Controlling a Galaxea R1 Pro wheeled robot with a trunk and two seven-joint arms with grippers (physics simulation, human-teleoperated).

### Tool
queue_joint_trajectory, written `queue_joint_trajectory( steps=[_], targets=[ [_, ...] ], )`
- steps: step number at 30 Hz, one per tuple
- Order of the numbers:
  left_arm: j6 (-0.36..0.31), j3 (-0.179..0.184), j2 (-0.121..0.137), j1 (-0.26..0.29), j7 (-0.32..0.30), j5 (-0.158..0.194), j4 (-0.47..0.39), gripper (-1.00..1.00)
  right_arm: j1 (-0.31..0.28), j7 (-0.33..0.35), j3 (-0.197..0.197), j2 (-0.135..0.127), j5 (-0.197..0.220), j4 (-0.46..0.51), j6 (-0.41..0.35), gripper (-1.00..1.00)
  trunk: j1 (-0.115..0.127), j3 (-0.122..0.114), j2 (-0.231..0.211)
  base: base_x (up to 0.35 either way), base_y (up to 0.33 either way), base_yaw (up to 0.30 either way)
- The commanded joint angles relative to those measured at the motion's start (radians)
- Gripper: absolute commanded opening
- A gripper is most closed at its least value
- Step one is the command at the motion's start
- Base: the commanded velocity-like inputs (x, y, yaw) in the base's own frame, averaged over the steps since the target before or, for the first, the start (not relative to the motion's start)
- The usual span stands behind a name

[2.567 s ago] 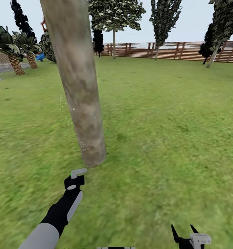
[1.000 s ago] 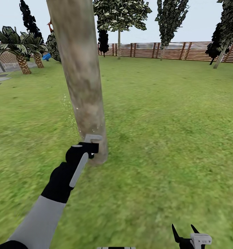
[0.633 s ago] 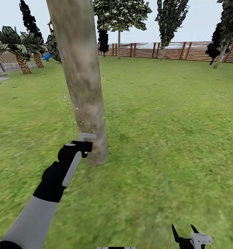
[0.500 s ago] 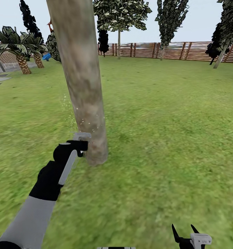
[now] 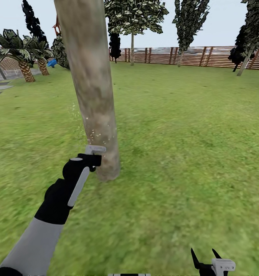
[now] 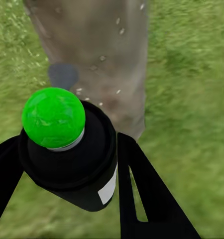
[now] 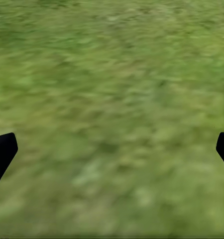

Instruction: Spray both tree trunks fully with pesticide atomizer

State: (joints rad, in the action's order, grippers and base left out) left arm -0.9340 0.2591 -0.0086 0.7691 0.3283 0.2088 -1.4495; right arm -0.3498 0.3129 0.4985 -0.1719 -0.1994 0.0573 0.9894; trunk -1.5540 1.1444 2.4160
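The lawn (image 5: 190, 145) runs back from the trunk (image 5: 91, 84) to a slat fence (image 5: 190, 55), with a second tree (image 5: 132, 23) standing far behind the trunk, before that fence. The trunk is a thick mottled grey-beige column, leaning slightly, with its base planted in the grass; pale specks dot its lower bark.

The left arm (image 5: 48, 214) stretches forward and up from the lower left of the head view, grey at the forearm and black at the wrist, reaching to the trunk's lower part. The left gripper (image 5: 91, 155) sits just beside the trunk near its base, on the trunk's left side, almost touching the bark. In the left wrist view, its black fingers (image 6: 147, 194) are clamped on either side of the atomizer (image 6: 72, 159), a dark bottle with a green cap and a whitish label. The cap points at the trunk (image 6: 97, 55), which stands close ahead of it.

The right gripper (image 5: 205, 260) hangs low, well apart from the trunk to its right, over bare grass. Its two black fingertips (image 7: 2, 152) stand wide apart with nothing between them.
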Motion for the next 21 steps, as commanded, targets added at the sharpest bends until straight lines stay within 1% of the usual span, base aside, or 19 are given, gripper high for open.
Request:
queue_joint_trajectory(
  steps=[1,2,3,4,5,7,8,9,10,11,13,15,16,17,18,19,20,21],
  targets=[
    [0.000,-0.002,0.002,0.001,0.000,0.001,0.000,-1.00,0.000,0.000,0.000,0.000,0.000,0.000,0.000,1.00,0.000,0.000,0.000,-0.017,0.000,0.000],
    [0.000,-0.017,0.006,0.007,0.000,0.000,0.000,-1.00,0.000,0.000,0.000,0.000,0.000,0.000,0.000,1.00,0.000,0.000,0.000,-0.009,0.000,0.000],
    [-0.015,-0.083,0.010,0.026,0.000,-0.001,0.001,-1.00,0.000,0.000,0.000,0.000,0.000,0.000,0.000,1.00,0.000,0.000,0.000,-0.003,0.000,0.000],
    [-0.037,-0.131,0.011,0.037,-0.001,-0.001,0.001,-1.00,0.000,0.000,0.000,0.000,0.000,0.000,0.000,1.00,0.000,0.000,0.000,-0.001,0.000,0.000],
    [-0.052,-0.164,0.013,0.050,-0.003,0.000,0.001,-1.00,0.000,0.000,0.000,0.000,0.000,0.000,0.000,1.00,0.000,0.000,0.000,0.000,0.000,0.000],
    [-0.065,-0.184,0.008,0.068,-0.004,0.002,0.001,-1.00,0.000,0.000,0.000,0.000,0.000,0.000,0.000,1.00,0.000,0.000,0.000,0.000,0.000,0.000],
    [-0.070,-0.161,-0.007,0.077,-0.005,0.004,0.000,-1.00,0.000,0.000,0.000,0.000,0.000,0.000,0.000,1.00,0.000,0.000,0.000,0.000,0.000,0.000],
    [-0.072,-0.110,-0.023,0.082,-0.003,0.003,0.000,-1.00,0.000,0.000,-0.001,0.000,0.000,0.000,0.000,1.00,0.000,0.000,0.000,0.000,0.000,0.000],
    [-0.073,-0.067,-0.037,0.089,-0.002,0.003,0.000,-1.00,0.000,0.000,0.000,0.000,0.000,0.000,0.000,1.00,0.000,0.000,0.000,0.000,0.000,0.000],
    [-0.074,-0.050,-0.052,0.094,-0.001,0.004,0.000,-1.00,0.000,0.000,0.000,0.000,0.000,0.000,0.000,1.00,0.000,0.000,0.000,0.000,0.000,0.000],
    [-0.075,-0.035,-0.087,0.115,0.000,0.001,0.000,-1.00,0.000,0.000,-0.001,0.000,0.000,0.000,0.000,1.00,0.000,0.000,0.000,0.000,0.000,0.000],
    [-0.075,-0.039,-0.082,0.122,0.000,-0.001,0.000,-1.00,0.000,0.000,-0.001,0.000,0.000,0.000,0.000,1.00,0.000,0.000,0.000,0.000,0.000,0.000],
    [-0.075,-0.051,-0.071,0.125,0.000,-0.001,0.000,-1.00,0.000,0.000,0.000,0.000,0.000,-0.001,0.000,1.00,0.000,0.000,0.000,0.000,0.000,0.000],
    [-0.075,-0.083,-0.051,0.127,0.000,0.001,0.000,-1.00,0.000,0.000,0.000,0.000,0.000,0.000,0.000,1.00,0.000,0.000,0.000,0.000,0.000,0.000],
    [-0.076,-0.147,-0.016,0.130,-0.004,0.007,0.000,-1.00,0.000,0.000,0.000,0.000,0.000,0.000,0.000,1.00,0.000,0.000,0.000,0.000,0.000,0.000],
    [-0.077,-0.177,0.002,0.130,-0.006,0.010,0.000,-1.00,0.000,0.000,0.000,0.000,0.000,0.000,0.000,1.00,0.000,0.000,0.000,0.000,0.000,0.000],
    [-0.077,-0.193,0.014,0.131,-0.007,0.012,0.000,-1.00,0.000,0.000,0.000,0.000,0.000,0.000,0.000,1.00,0.000,0.000,0.000,0.000,0.000,0.000],
    [-0.077,-0.199,0.016,0.132,-0.007,0.011,0.000,-1.00,0.000,0.000,0.000,0.000,0.000,0.000,0.000,1.00,0.000,0.000,0.000,0.000,0.000,0.000]
  ],
)
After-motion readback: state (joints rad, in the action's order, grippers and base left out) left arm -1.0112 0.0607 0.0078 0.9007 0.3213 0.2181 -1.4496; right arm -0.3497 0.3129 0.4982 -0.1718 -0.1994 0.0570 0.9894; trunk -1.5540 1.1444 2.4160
